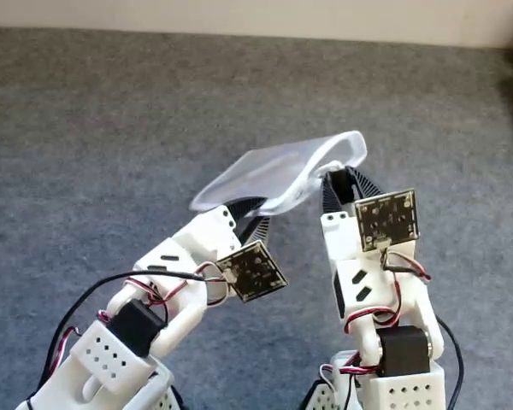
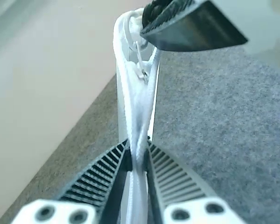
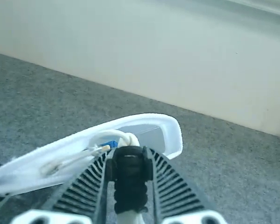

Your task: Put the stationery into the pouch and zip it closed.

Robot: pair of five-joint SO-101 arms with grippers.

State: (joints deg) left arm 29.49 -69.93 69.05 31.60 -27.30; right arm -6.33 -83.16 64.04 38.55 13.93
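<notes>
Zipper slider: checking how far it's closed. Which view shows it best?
Left wrist view: the zipper slider sits plainly on the pouch edge. High view gives the pouch's flat side; right wrist view, its rim, slider unclear.

My L arm's white printed-plastic shell (image 1: pixel 167 273) & R arm's (image 1: pixel 363 282): slotted vents, perforated bases, black servo blocks (image 1: pixel 402 350). Red/black/white wires (image 1: pixel 154 290) loop alongside. Square dark cam boards (image 1: pixel 386 219) at my wrists. L gripper (image 2: pixel 137 151), R gripper (image 3: pixel 129 156): black ribbed fingers (image 2: pixel 177 172), white screw-holed mounts (image 2: pixel 56 212).
</notes>
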